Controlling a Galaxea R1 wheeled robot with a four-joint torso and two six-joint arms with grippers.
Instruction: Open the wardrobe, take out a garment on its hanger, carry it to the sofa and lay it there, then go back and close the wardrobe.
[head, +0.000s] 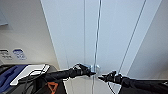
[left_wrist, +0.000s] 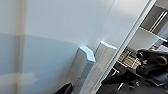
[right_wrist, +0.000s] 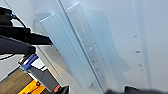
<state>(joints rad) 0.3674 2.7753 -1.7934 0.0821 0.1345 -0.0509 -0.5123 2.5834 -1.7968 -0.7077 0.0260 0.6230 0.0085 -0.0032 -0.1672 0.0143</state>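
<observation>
The white wardrobe (head: 112, 30) stands right in front of me, its two doors meeting at the centre seam. Two small white handles (head: 94, 67) sit side by side on that seam. They show close up as handles (left_wrist: 86, 53) in the left wrist view and as handles (right_wrist: 75, 47) in the right wrist view. My left gripper (head: 92, 73) is at the handles from the left, its tip just below them. My right gripper (head: 101, 78) is a little lower and to the right of the seam. Its dark fingers (right_wrist: 62, 90) stand apart, with nothing between them.
A pale wall (head: 22, 30) with two small labelled plates (head: 18, 53) lies left of the wardrobe. Blue and white things stand at the lower left, behind my arm's cables. Another pale wall (head: 157, 50) runs along the wardrobe's right side.
</observation>
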